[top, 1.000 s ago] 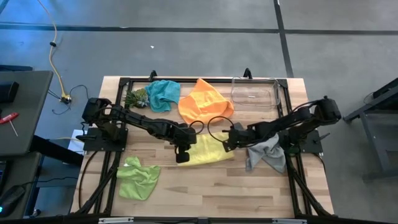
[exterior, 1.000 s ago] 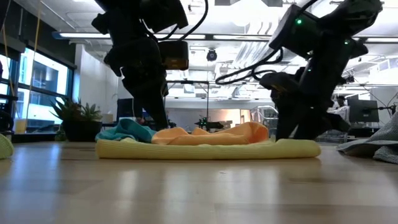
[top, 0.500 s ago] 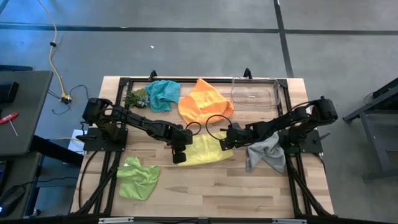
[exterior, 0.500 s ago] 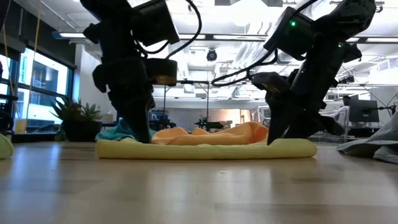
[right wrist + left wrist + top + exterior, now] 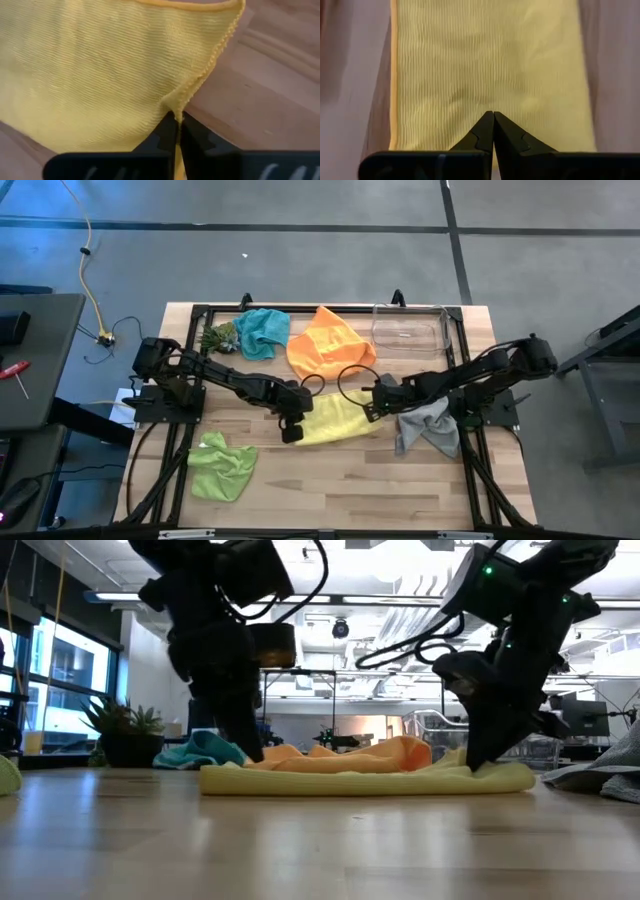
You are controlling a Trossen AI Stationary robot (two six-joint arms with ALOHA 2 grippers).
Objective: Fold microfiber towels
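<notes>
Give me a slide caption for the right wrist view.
Right pincer shut on the edge of the yellow towel, which lies on the wooden table.

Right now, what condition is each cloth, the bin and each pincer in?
yellow towel: lying flat, pinched at its right end
left pincer: shut, empty, over yellow towel
right pincer: shut on yellow towel
orange towel: spread loosely, unfolded
teal towel: crumpled
grey towel: crumpled
lime green towel: crumpled
clear bin: upright, looks empty
</notes>
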